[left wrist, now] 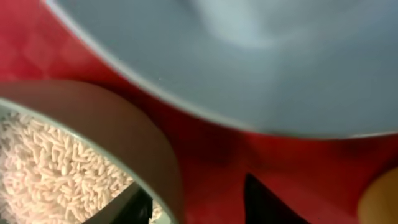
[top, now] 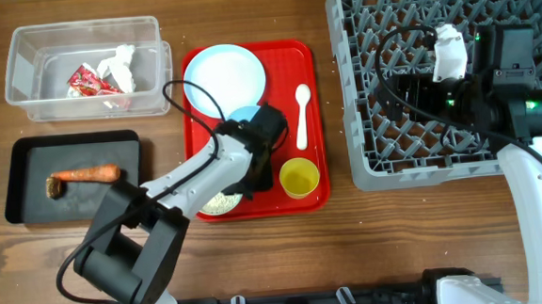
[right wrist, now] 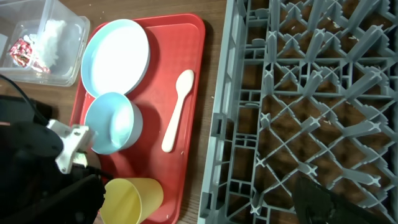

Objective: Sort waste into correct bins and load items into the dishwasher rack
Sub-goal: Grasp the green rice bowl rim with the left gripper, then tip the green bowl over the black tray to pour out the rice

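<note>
The green bowl (left wrist: 112, 124), holding white rice (left wrist: 43, 168), is sitting at the lower edge of the red tray (top: 285, 66) in the centre of the overhead view, near the yellow cup (top: 299, 177). The left gripper (left wrist: 193, 198) is straddling its rim, fingers apart, with the outer one standing clear of the wall. The right gripper (top: 409, 92) is hanging over the grey rack (top: 422, 152) at upper right, fingers spread wide and gripping nothing.

Blue plate (top: 224, 75), blue bowl (right wrist: 112, 123), rice-filled grn bowl (left wrist: 112, 124), yel cup (top: 299, 177), spoon (top: 303, 112) on red tray (top: 284, 62)
</note>
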